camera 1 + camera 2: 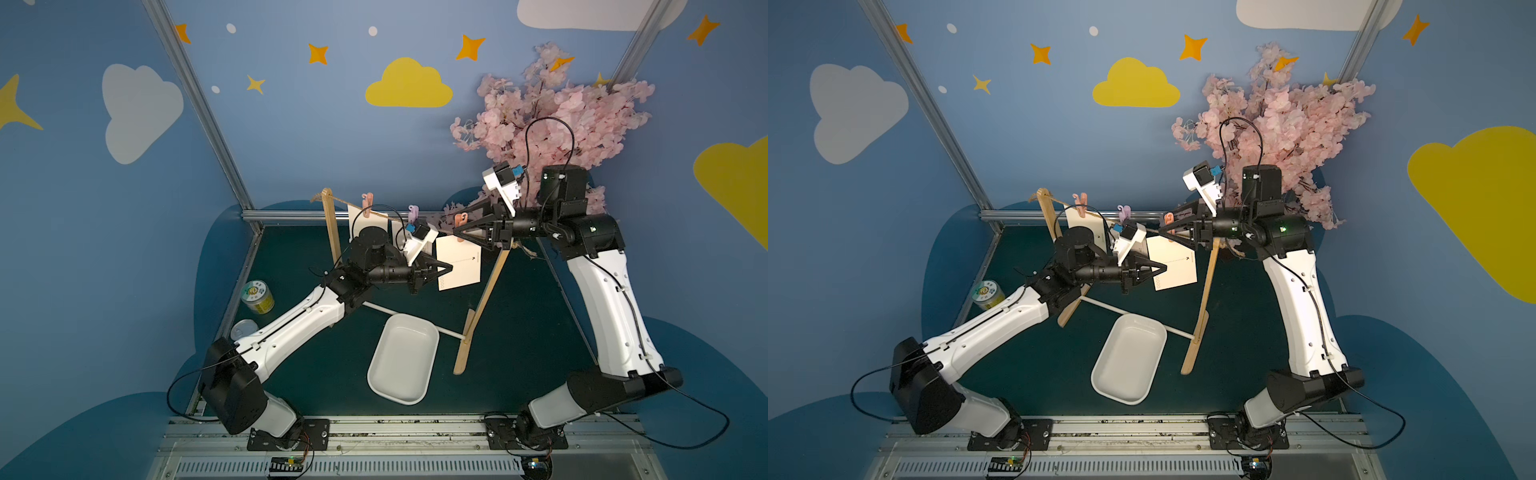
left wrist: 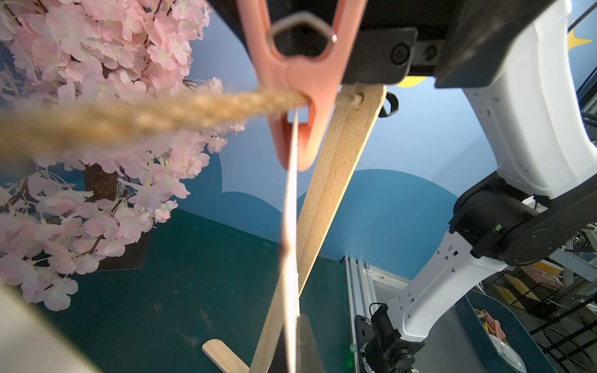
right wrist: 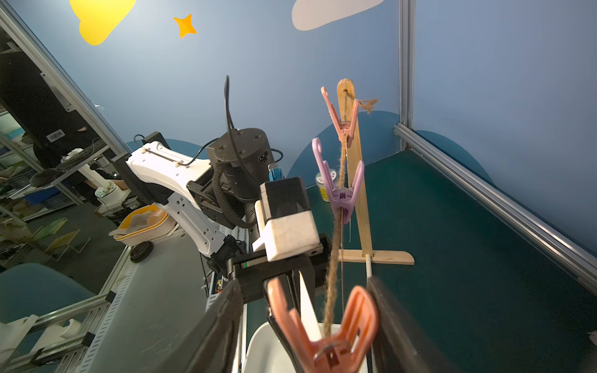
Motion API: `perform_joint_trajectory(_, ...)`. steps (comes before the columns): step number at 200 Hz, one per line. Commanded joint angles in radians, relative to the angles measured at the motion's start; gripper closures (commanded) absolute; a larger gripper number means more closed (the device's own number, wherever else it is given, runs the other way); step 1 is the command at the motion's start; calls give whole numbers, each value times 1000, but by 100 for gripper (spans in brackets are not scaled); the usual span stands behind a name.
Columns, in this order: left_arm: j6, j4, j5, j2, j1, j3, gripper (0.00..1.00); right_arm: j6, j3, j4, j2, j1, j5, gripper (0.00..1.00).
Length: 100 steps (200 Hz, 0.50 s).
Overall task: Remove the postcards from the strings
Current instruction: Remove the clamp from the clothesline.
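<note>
At the end of the string (image 3: 337,232) nearest your right arm (image 1: 602,299), beside a wooden post (image 1: 492,278), you had both arms on one postcard (image 1: 459,266). Your left gripper (image 1: 446,269) was pressed together on that card's lower corner, and the card hung from an orange peg (image 3: 326,342) that clamped it to the string. Your right gripper (image 1: 459,230) stood spread, one finger on each side of the peg's two handles. In the right wrist view one finger lay close against a handle while a gap showed at the other, so I judged the peg not yet squeezed, and the left wrist view showed its nose closed on the card. To do this step well you needed to centre the jaws on the handles and close squarely, so that the peg did not twist or slip out sideways. The left pinch wanted to be firm but without pull until the nose parted, since a tug on thin paper could tear it or drag the post over. Once the peg opened, the card could be drawn down and clear, toward the white tray (image 1: 405,361) below. A far postcard (image 1: 358,222) under a pink peg (image 1: 367,203) and another under a purple peg (image 1: 412,212), mostly hidden behind your left arm (image 1: 299,320), hung on the string, untouched.
</note>
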Motion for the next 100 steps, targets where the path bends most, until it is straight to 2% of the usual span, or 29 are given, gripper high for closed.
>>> perform_joint_trajectory(1, 6, -10, 23, 10, 5, 28, 97, 2, 26, 13, 10, 2, -38, 37)
perform_joint_trajectory(100, 7, -20, 34, 20, 3, 38, 97, 10, 31, 26, 25, 11, -54, 49)
